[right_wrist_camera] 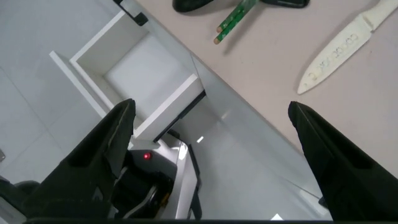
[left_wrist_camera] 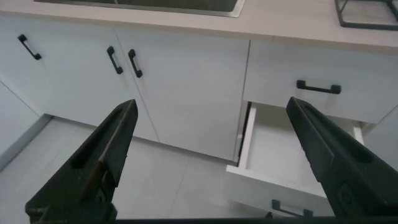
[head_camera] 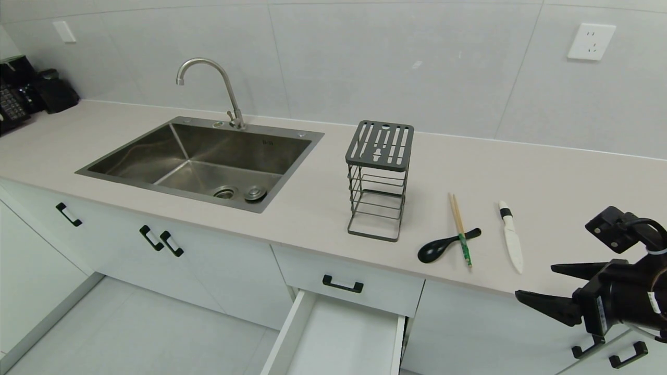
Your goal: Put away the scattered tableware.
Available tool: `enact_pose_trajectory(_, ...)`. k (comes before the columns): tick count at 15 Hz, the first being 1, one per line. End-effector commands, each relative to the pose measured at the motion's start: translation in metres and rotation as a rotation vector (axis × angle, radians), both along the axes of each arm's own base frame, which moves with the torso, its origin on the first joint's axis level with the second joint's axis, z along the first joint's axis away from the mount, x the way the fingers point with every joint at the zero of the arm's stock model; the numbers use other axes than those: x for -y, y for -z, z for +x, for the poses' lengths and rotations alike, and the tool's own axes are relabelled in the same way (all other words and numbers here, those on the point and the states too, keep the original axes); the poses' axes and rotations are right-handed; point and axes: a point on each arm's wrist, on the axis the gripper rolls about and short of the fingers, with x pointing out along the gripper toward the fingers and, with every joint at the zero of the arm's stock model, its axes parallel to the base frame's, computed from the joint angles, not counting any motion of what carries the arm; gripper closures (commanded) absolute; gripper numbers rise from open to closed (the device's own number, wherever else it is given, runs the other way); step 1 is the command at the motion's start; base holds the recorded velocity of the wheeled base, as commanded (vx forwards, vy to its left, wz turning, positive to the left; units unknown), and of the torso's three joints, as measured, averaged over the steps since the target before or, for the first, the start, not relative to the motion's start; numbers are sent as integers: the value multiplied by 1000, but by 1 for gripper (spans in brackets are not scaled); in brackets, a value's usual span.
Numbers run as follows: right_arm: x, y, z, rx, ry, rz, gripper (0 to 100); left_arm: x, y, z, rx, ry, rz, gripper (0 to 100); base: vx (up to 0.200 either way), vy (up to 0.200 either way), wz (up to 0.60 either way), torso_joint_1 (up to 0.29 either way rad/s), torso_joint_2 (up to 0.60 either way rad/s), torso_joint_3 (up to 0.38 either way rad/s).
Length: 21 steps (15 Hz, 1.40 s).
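Right claw [head_camera: 534,281] spread open, empty, just off the counter [head_camera: 312,208] edge. Knife [head_camera: 510,237] lies on the counter near it. Chopsticks [head_camera: 460,229] cross the spoon [head_camera: 443,246] farther left. Left claw [left_wrist_camera: 211,106] open, empty, facing the cabinets [left_wrist_camera: 186,93].
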Motion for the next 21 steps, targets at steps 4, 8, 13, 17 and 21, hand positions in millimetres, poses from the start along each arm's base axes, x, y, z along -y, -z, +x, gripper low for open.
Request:
enact_pose_trajectory(4, -14, 16, 22, -27, -44, -8, 0, 0, 0, 0, 1, -2, -56, 0, 0, 0, 0, 0, 0, 0)
enact_pose_trajectory(8, -25, 18, 37, -63, -34, 16, 0, 0, 0, 0, 3, -2, -56, 0, 0, 0, 0, 0, 0, 0)
enact_pose_trajectory(13, -68, 16, 57, -145, 178, 144, 0, 0, 0, 0, 3, -2, -56, 0, 0, 0, 0, 0, 0, 0)
enact_pose_trajectory(17, -73, 27, 72, -160, 231, 107, 0, 0, -1, 0, 4, -2, -54, 0, 0, 0, 0, 0, 0, 0)
enact_pose_trajectory(21, -81, 32, 93, -142, 262, 71, 0, 0, 0, 0, 3, -2, -54, 0, 0, 0, 0, 0, 0, 0)
